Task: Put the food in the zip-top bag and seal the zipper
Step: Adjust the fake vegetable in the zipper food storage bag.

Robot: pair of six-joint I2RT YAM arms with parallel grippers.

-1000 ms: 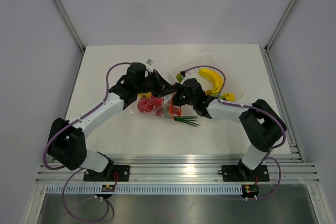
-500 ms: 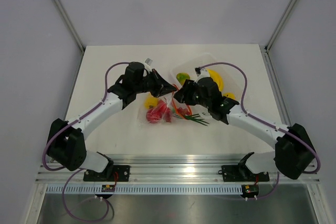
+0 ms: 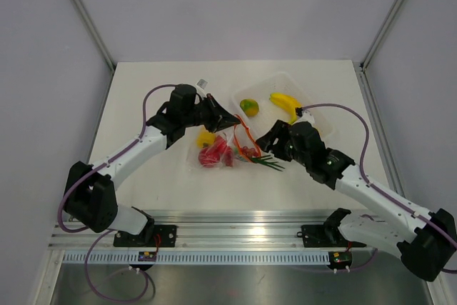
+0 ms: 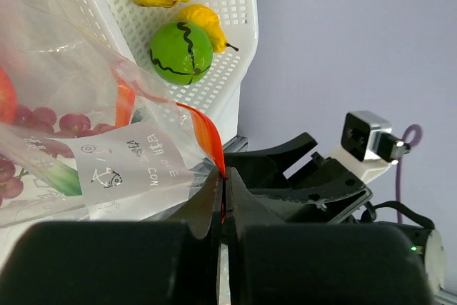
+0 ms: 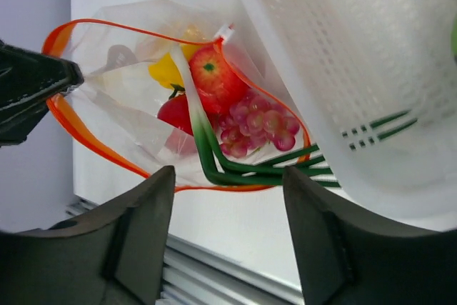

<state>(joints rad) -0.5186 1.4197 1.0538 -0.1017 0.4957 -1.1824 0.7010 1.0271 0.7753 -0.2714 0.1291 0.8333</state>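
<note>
Two black fingers of the left pincer are pressed flat together on the thin orange-red zipper, holding the crinkly clear zip-top bag open on the white worktop beside a perforated white tray. The right pincer hovers spread and empty just before the bag's mouth. Inside lie a glossy yellow pepper, a red apple, knobbly grapes and slender green stalks poking out, while a curved banana and a green round fruit sit in the tray.
</note>
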